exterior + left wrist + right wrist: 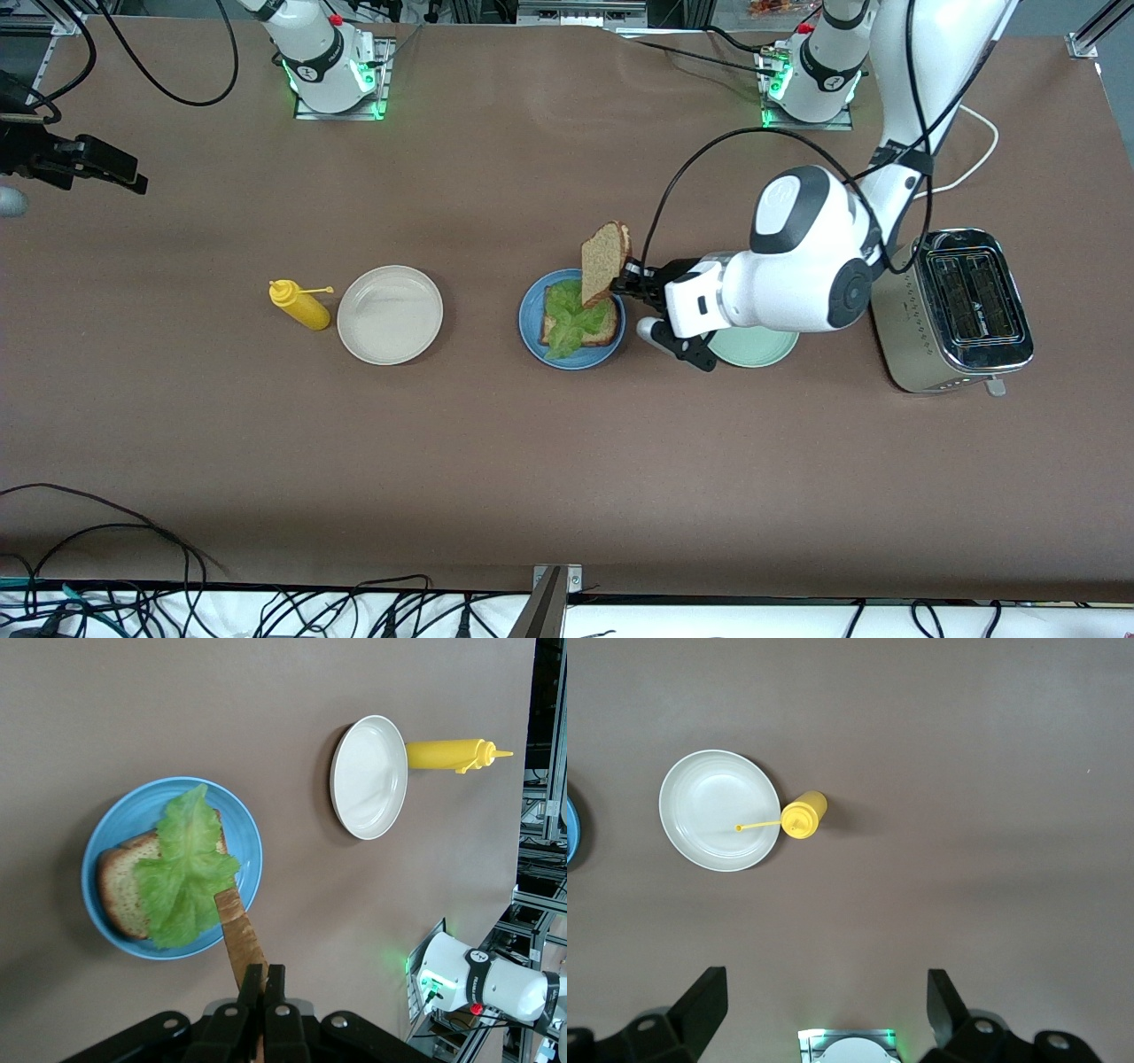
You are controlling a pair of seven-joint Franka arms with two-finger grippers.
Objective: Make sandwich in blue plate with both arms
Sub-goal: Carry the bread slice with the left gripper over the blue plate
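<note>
Closing the sandwich: left gripper (627,276), fingers clamped on the top bread slice (605,262), hanging tilted over the blue plate (532,330) mid-worktop, where one slice (603,326) carries one lettuce leaf (567,321). Next, probably, levelling and lowering onto the lettuce. Right gripper (824,1010) waiting, fingers wide, above the worktop's right-arm end; three plates, two slices, one bottle (299,305), one toaster (964,306).

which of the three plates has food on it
The blue plate, the middle one, holding bread and lettuce. The beige plate is bare; the pale green plate shows none.

Yellow squeeze bottle (299,305) beside beige plate (390,315); pale green plate (753,346); toaster (961,310).
</note>
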